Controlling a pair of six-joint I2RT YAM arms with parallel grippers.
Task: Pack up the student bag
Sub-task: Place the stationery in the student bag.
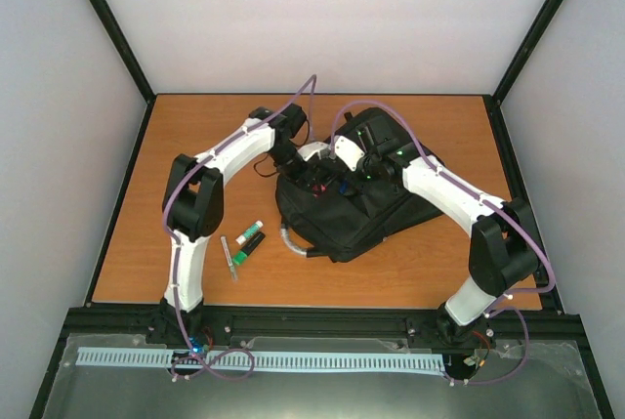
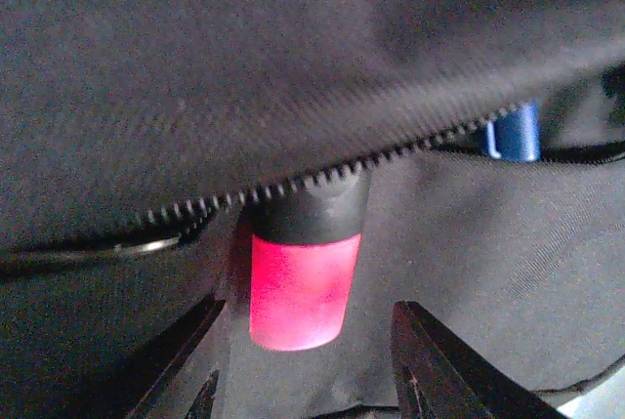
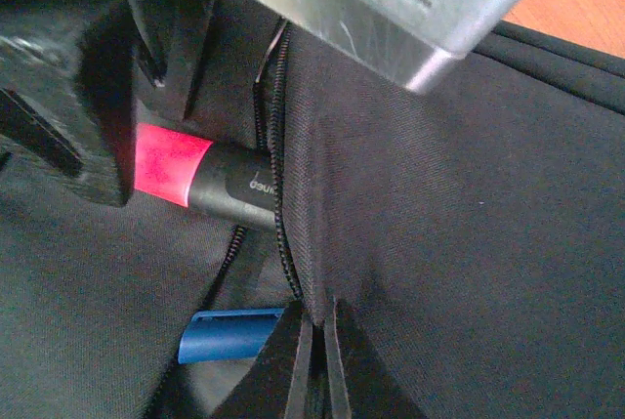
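Fabric of the student bag [image 1: 366, 214] is black, soft and finely woven. A toothed zipper [image 2: 293, 187] stands open across it. The bag lies on the wooden table [image 1: 410, 277], directly under both sets of fingers, with its grey loop handle [image 1: 291, 241] toward the near side.

A marker [image 2: 301, 282] with a black barrel and a pink end sticks out of the zipper mouth, its barrel under the upper flap. The left gripper [image 2: 311, 368] has its fingers [image 2: 439, 370] spread wide. The pink end sits in the gap between them with bag cloth showing on each side, so they do not appear to touch it. Beyond the fingers and to the right, a blue object [image 2: 513, 131] shows in the same opening.

The right gripper [image 3: 317, 329] has its fingers [image 3: 278, 375] pressed nearly together, pinching a fold of the bag beside the zipper edge. The blue object lies just left of those fingertips, the marker farther beyond them. To their right is only smooth cloth.

Seen from above, both arms bend at the elbow and reach inward, their wrists close together over the bag. Two green markers [image 1: 249, 238] and a thin pen [image 1: 229, 258] lie on open table well apart from either gripper, beside the left arm [image 1: 229, 155].
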